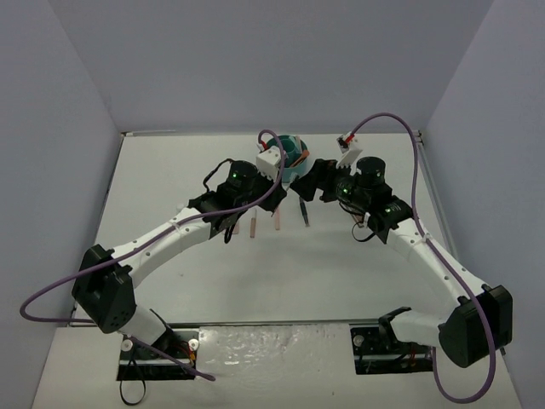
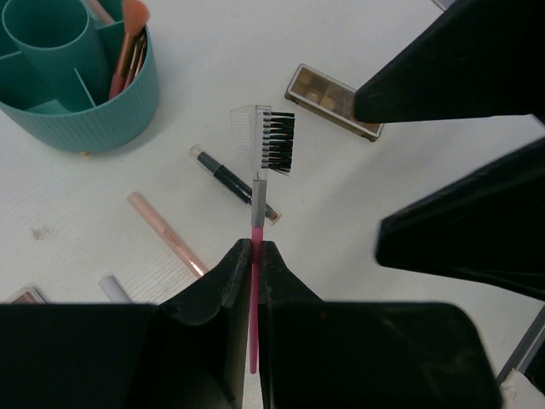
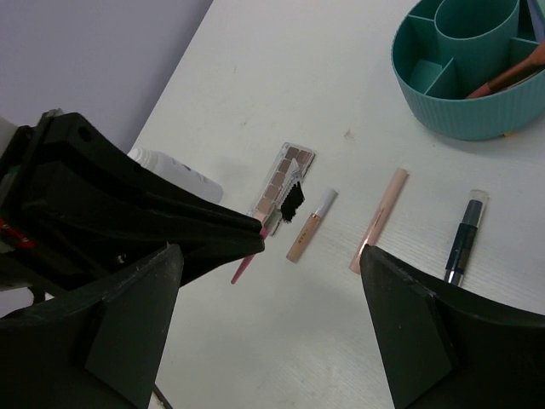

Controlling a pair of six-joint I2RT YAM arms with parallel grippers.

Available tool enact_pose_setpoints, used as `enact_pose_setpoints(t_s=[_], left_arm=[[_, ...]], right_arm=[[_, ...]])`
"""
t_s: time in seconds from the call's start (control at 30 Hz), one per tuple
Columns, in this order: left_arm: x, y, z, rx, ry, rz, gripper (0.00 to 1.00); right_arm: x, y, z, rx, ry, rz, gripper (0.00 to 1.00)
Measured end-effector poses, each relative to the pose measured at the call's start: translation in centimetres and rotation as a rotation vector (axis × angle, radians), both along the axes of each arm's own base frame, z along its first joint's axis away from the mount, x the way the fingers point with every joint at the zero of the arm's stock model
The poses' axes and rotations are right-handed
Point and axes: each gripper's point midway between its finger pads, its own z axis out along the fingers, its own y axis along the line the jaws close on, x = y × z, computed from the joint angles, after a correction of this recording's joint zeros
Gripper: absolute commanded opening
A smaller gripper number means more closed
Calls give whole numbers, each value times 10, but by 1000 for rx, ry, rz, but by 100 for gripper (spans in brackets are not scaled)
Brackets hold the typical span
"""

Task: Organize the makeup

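Gripping the pink handle of the brow brush (image 2: 271, 145) high up, the left gripper (image 2: 254, 256) is pinching it tightly between closed jaws, and the bristle head is pointing toward the upper middle of the left wrist view, above the table. The right gripper (image 3: 272, 315) is standing wide apart and is holding nothing. To do this step well, I think the brush is needing a straight, slow path to the teal cup (image 2: 111, 119) in the upper left, head up, entering a free section without knocking the rim. The cup is already holding an orange brush (image 2: 129, 38) in an outer section, while its middle tube is looking empty. A palette (image 2: 334, 102), a dark stick (image 2: 228, 181) and a pale pink stick (image 2: 166, 234) are lying on the table.
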Motion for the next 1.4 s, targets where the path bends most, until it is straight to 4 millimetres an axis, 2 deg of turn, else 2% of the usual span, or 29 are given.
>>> enact_pose_setpoints(t_s=[0.17, 0.3, 0.43, 0.8, 1.1, 1.4], left_arm=[[-8, -7, 19, -42, -41, -37, 0], [-12, -11, 26, -57, -57, -59, 0], [-14, -13, 28, -58, -65, -71, 0], [-12, -15, 32, -69, -80, -73, 0], [-12, -16, 36, -82, -90, -75, 0], [-11, -18, 39, -99, -93, -73, 0]], right_arm=[[4, 5, -6, 17, 25, 8, 75], [6, 7, -9, 25, 37, 11, 68], [6, 9, -7, 39, 42, 13, 56], [7, 13, 4, 83, 21, 22, 43], [10, 17, 5, 105, 26, 28, 35], [12, 18, 10, 123, 11, 28, 15]])
